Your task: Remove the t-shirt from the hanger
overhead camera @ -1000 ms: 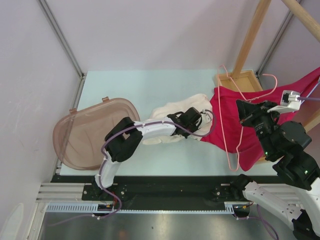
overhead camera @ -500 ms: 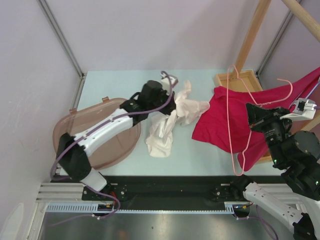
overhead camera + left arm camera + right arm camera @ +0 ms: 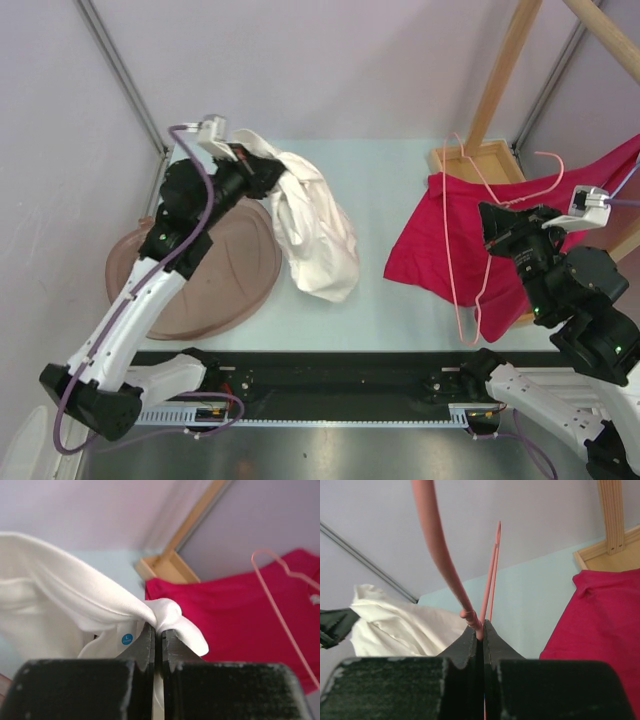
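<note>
My left gripper (image 3: 243, 168) is shut on a white t-shirt (image 3: 318, 235) and holds it up just left of the middle; the shirt drapes down to the table beside the basket. In the left wrist view the jaws (image 3: 159, 630) pinch a fold of the white t-shirt (image 3: 70, 595). My right gripper (image 3: 493, 224) is shut on a bare pink wire hanger (image 3: 447, 235) and holds it upright in front of a red shirt (image 3: 425, 250). In the right wrist view the gripper (image 3: 481, 628) clamps the hanger (image 3: 437, 540) at its twisted neck.
A brown oval basket (image 3: 200, 280) lies at the left under my left arm. A wooden rack with a box base (image 3: 490, 160) stands at the back right. The red shirt hangs over the right side.
My left arm has swung left and upward, carrying the white t-shirt from mid-table toward the basket. The right gripper with the hanger has shifted only slightly.
</note>
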`<state>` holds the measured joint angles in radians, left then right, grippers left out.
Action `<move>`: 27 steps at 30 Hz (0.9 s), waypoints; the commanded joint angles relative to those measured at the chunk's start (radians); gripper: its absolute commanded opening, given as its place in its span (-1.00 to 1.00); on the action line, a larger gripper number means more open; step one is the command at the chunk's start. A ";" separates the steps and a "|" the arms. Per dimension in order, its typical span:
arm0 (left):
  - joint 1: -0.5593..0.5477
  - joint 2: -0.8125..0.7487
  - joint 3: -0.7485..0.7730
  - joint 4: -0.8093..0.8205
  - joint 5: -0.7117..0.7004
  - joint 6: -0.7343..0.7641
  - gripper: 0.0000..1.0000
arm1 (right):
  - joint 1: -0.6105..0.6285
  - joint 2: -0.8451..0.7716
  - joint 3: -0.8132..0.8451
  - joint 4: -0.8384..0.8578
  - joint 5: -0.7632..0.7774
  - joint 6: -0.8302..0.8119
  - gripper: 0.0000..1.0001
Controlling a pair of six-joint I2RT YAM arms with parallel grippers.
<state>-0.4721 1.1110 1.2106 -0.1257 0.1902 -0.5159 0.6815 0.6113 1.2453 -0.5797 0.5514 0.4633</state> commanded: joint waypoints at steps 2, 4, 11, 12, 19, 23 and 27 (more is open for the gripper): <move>0.119 -0.098 0.067 0.083 -0.121 -0.110 -0.99 | 0.001 0.042 0.009 0.075 -0.031 0.005 -1.00; 0.133 -0.128 0.076 0.022 -0.213 -0.127 -0.99 | 0.003 0.050 0.006 0.093 -0.034 0.003 -1.00; 0.147 -0.301 -0.026 -0.103 -0.726 -0.205 -0.89 | 0.003 0.084 0.006 0.113 -0.048 -0.015 -1.00; 0.147 -0.348 -0.052 -0.107 -0.818 -0.219 -0.87 | 0.003 0.085 0.005 0.113 -0.051 -0.017 -1.00; 0.147 -0.538 -0.298 -0.166 -1.067 -0.397 -0.81 | 0.003 0.076 -0.003 0.106 -0.056 -0.022 -1.00; 0.147 -0.606 -0.402 -0.212 -1.121 -0.438 -0.90 | 0.003 0.064 -0.017 0.107 -0.053 -0.022 -1.00; 0.147 -0.660 -0.462 -0.253 -1.143 -0.441 -0.97 | 0.003 0.058 -0.032 0.112 -0.056 -0.018 -1.00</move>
<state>-0.3313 0.5056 0.7807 -0.3836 -0.8738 -0.9012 0.6815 0.6788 1.2259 -0.5179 0.4984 0.4515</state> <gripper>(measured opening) 0.093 0.035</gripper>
